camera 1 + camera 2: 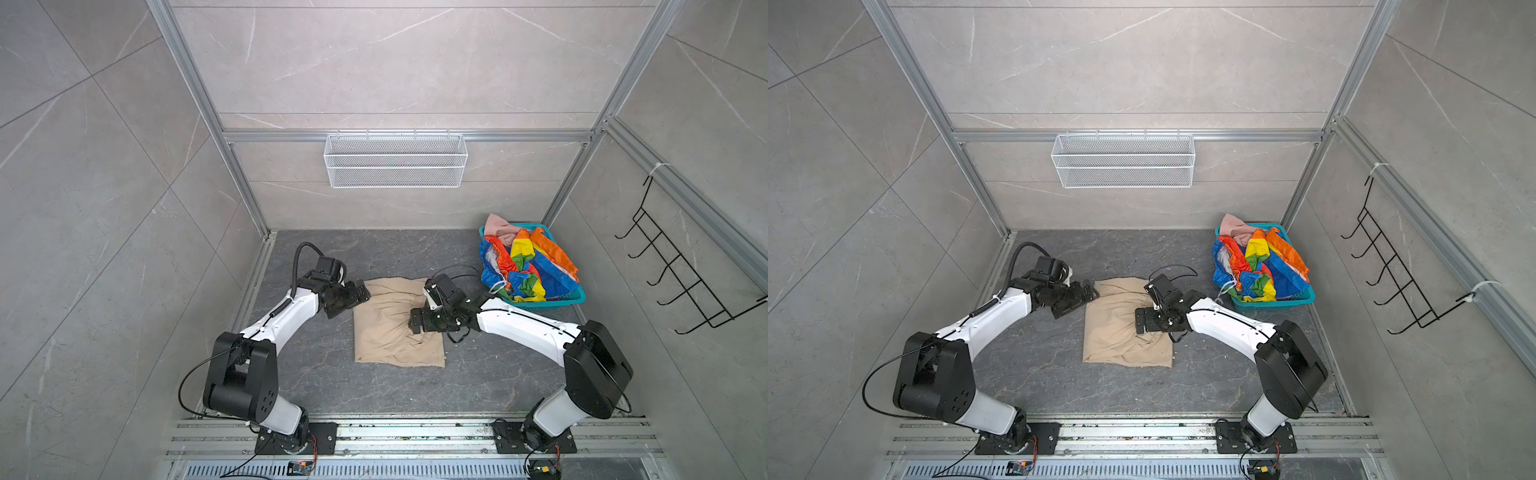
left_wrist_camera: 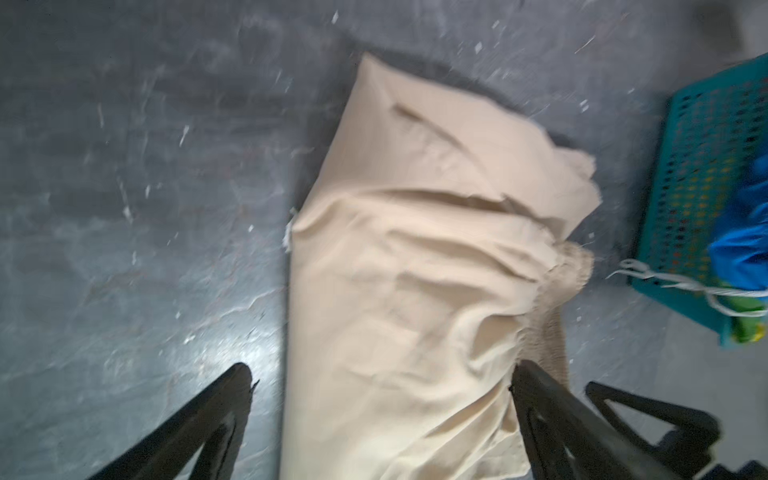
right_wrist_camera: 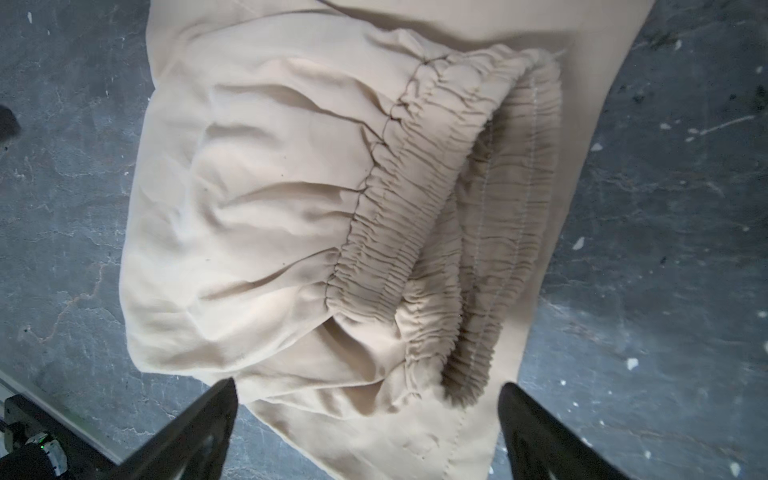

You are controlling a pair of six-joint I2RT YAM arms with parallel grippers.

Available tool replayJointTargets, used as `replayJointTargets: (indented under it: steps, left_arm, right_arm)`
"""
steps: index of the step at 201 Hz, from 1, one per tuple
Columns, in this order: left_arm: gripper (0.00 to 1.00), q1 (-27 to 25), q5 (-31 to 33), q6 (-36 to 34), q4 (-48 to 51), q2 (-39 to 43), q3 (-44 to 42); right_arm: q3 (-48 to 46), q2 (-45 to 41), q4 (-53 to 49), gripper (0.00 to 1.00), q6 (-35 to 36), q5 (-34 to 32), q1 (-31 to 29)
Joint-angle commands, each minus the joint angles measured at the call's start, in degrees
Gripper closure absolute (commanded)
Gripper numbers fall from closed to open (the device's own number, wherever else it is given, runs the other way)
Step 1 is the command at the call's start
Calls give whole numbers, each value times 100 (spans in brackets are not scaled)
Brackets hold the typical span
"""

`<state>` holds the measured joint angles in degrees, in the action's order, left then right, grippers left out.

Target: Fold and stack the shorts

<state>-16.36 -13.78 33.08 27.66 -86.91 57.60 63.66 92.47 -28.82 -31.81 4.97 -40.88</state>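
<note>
Beige shorts (image 1: 395, 328) lie folded in a rough rectangle at the middle of the dark worktop (image 1: 374, 395). Their near edge is straight, and the gathered waistband (image 3: 415, 249) is doubled over on the top layer toward the right side. The right gripper (image 1: 415, 324) hangs over that right part, jaws spread wide, holding nothing. The left gripper (image 1: 360, 292) is at the far left corner, also released, with cloth between its spread jaws. Bare worktop lies open on the near, left and far sides. In the far right corner, apart from the fold, a teal basket (image 1: 577, 297) holds rainbow shorts (image 1: 528, 266), spilling over its rim, and pink shorts (image 1: 500, 226).
</note>
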Motion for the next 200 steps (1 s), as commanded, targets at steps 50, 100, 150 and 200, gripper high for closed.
replayJointTargets:
  steps: [50, 100, 150, 200]
  left_arm:
    - [6, -182, -118, -387, -293, -619, -324]
    - [22, -467, -98, -356, -509, -1332, -101]
    - [99, -599, 79, -395, -112, -1794, 242]
    - [100, -596, 2248, -1204, 2150, -1824, 1628]
  right_arm:
    - [-661, -510, -57, 1, -29, 93, 219]
    - [-1000, -763, 63, 1, -44, 337, 563]
    - [-996, -757, 102, 1, -44, 380, 607]
    - [-782, -484, 178, 1, 2, 497, 603]
